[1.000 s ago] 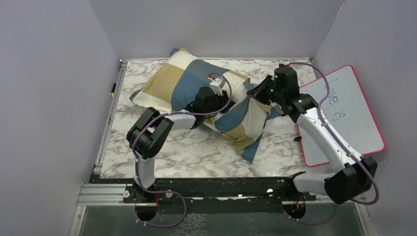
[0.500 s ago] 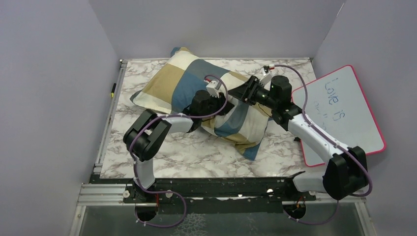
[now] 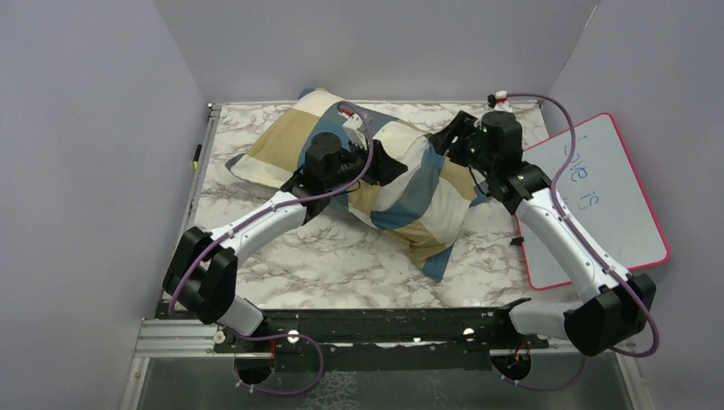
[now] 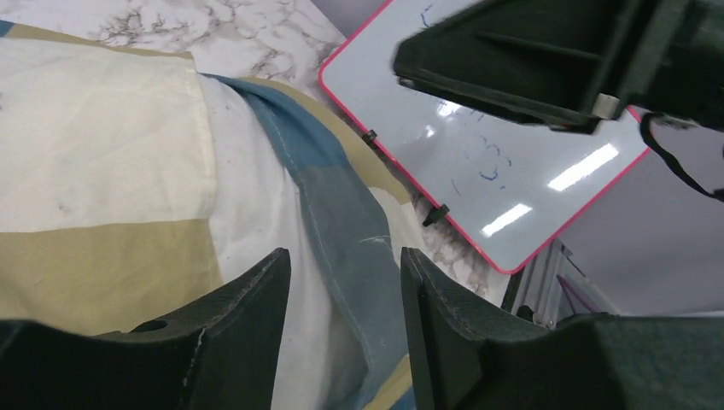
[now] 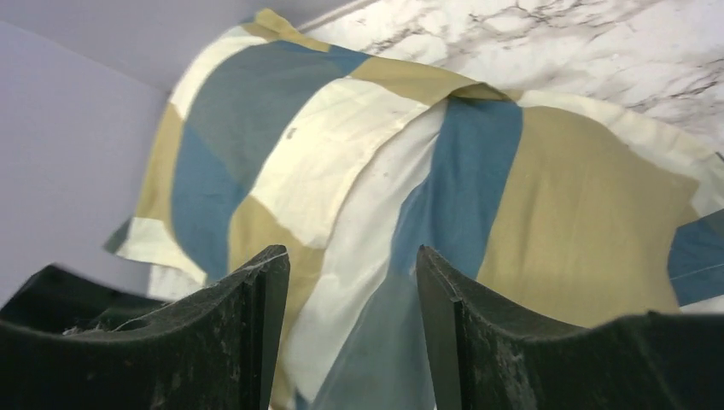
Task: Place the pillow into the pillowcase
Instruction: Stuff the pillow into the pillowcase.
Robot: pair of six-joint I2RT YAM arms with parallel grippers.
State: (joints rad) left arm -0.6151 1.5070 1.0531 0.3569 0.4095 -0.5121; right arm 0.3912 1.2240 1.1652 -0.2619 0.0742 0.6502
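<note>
I judge the pillow (image 5: 367, 231) nearly inside the pillowcase (image 3: 410, 192), one white strip still untucked, while my left gripper (image 4: 341, 333) and right gripper (image 5: 352, 333) hang spread, empty, over it.

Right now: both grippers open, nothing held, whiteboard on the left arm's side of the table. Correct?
Not quite. The whiteboard lies on the right arm's side of the table, as the top external view shows. The left gripper and right gripper are indeed open, with nothing held.
</note>
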